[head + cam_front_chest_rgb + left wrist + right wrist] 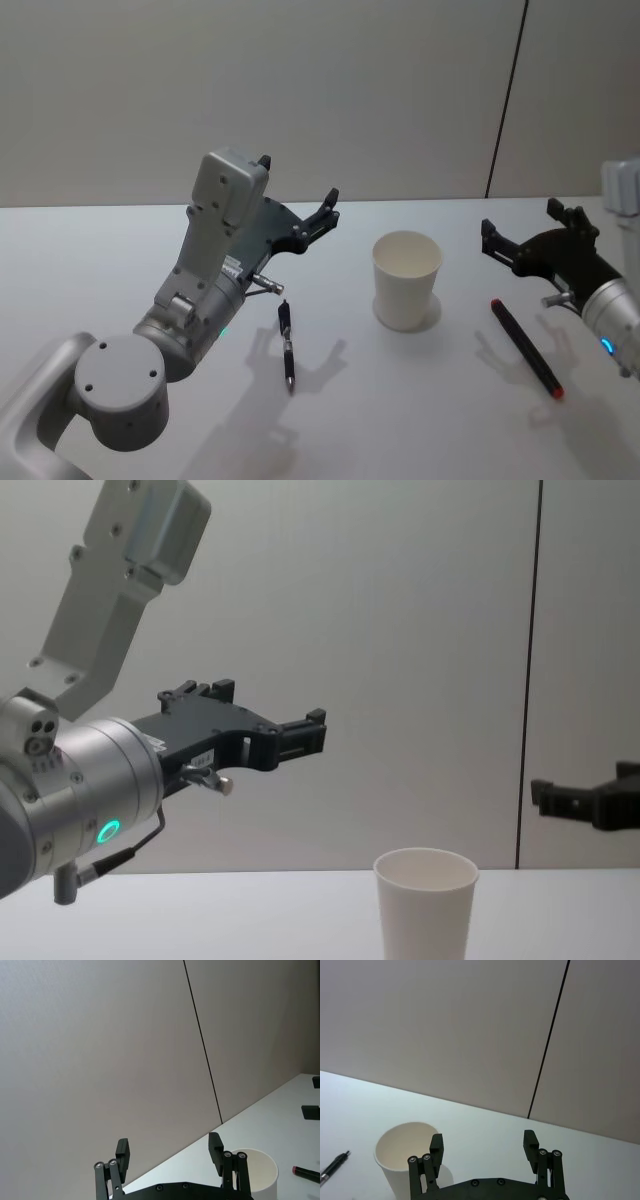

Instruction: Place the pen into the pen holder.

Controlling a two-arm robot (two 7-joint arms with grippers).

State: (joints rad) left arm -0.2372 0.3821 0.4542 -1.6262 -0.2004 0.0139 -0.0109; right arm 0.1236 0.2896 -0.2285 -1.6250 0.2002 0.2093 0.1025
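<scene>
both spread wide and empty, left end effector [297, 178] and right end effector [520, 218] flank the pen holder [407, 285].

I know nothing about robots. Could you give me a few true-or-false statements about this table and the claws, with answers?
1. The pen holder stands upright on the table. True.
2. A pen is inside it. False: it is empty; the black pen lies on the table left of it, the red-tipped pen right of it.
3. The left claw and right claw are both open. True.
4. The right claw grips the red-tipped pen. False: it hovers above the table, holding nothing.
</scene>
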